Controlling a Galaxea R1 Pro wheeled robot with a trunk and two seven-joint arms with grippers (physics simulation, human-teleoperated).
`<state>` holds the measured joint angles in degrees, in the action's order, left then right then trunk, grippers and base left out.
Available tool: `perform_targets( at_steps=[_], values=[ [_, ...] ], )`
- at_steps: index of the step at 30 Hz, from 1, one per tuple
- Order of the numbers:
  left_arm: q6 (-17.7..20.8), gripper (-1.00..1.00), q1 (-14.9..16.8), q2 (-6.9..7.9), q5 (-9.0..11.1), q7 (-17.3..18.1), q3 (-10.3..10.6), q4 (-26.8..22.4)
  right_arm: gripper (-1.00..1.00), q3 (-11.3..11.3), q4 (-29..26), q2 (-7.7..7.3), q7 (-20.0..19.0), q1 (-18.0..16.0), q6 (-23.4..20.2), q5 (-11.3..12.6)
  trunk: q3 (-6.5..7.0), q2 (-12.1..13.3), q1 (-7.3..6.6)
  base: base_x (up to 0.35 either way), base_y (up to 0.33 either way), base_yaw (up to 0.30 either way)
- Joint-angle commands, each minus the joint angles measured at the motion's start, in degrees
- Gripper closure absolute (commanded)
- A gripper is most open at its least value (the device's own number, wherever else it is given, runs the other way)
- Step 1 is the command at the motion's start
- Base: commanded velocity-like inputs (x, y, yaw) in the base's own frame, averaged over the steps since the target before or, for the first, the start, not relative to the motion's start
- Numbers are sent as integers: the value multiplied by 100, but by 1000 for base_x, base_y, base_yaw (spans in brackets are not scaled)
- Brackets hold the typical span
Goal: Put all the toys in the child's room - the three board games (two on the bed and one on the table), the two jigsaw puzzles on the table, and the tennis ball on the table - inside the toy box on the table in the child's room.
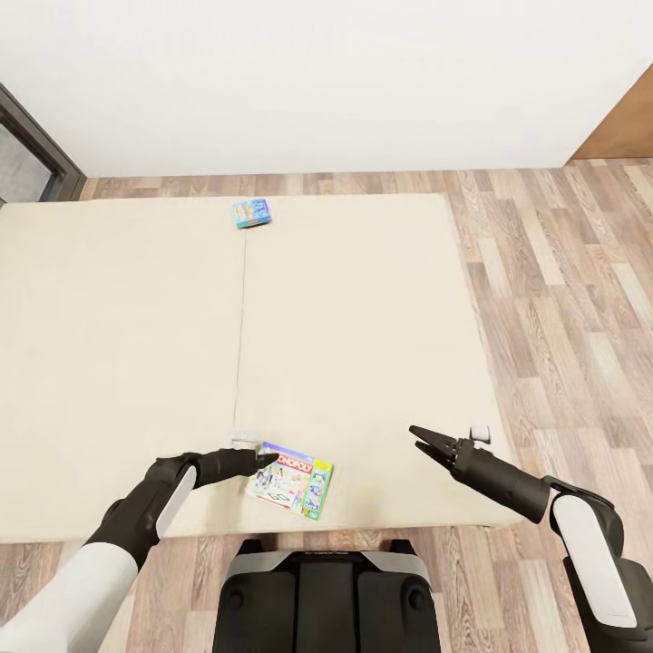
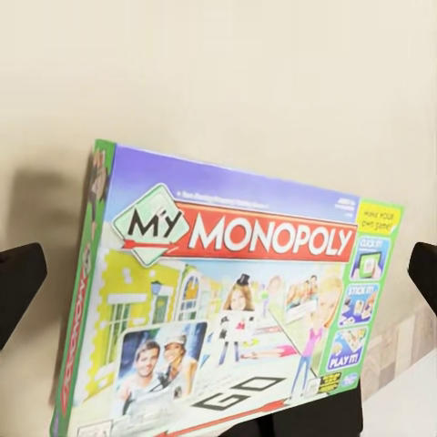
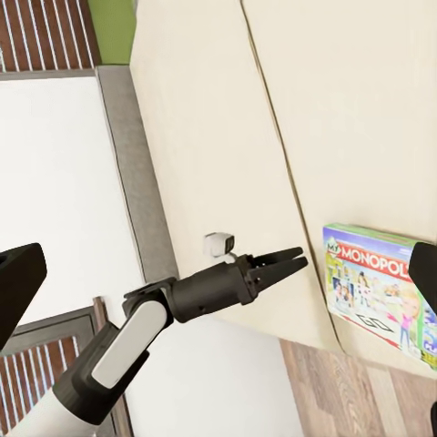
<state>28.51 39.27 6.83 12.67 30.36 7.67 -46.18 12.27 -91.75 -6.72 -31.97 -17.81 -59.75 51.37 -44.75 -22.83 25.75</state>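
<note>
Left gripper [image 1: 268, 460]: fingers wide apart at the near-left corner of the Monopoly box [image 1: 291, 478], tips at or just over its edge; contact cannot be confirmed. In the left wrist view the two dark fingertips [image 2: 18, 287] stand wide apart at either side of the box [image 2: 228, 309], so the jaws read as open, with nothing held between them.

Right gripper [image 1: 419, 438]: jaws parted in a narrow V, empty, poised above the near-right part of the bed [image 1: 363, 317], well apart from the Monopoly box. The right wrist view shows the left arm [image 3: 164, 319] reaching along the mattress edge toward the box [image 3: 382, 287].

Count: two board games on the bed, two grippers.

Game 1, the Monopoly box: flat, lying face up near the front edge of the bed, slightly turned. Green sides, pale lilac top band, red banner with white lettering "MONOPOLY" and a green-white diamond reading "MY". Cartoon street, figures, a photograph of two people and a "GO" square appear below. Small side panels read "CLICK IT!", "STICK IT!" and "PLAY IT!".

Game 2, the light-blue box [image 1: 252, 213]: small in view, lying flat at the far edge of the bed beside the centre seam; its print is too small to read.

Surroundings: cream mattress, wood-plank floor [image 1: 562, 299], white wall [image 1: 317, 73].
</note>
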Motion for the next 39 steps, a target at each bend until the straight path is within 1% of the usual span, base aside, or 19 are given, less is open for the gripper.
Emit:
perform_targets(
  at_steps=[1,9,28,39],
  values=[
    [47,-100,2,5,52,-12,15,-6,-100,9,-1,-4,-45,-3,-25,-39,-6,-9,3,0,0,0],
    [49,-100,2,-5,52,-13,15,-8,-100,11,-1,-18,-48,-3,-25,-28,-42,-9,3,0,0,0],
    [26,-100,0,-7,52,-8,23,-8,-100,6,-1,1,-55,-3,-25,-21,-208,-9,3,0,0,0],
    [11,-100,2,-5,52,2,24,-9,-100,12,-1,4,-55,-3,-25,-21,-235,-9,3,0,0,0]
  ],
)
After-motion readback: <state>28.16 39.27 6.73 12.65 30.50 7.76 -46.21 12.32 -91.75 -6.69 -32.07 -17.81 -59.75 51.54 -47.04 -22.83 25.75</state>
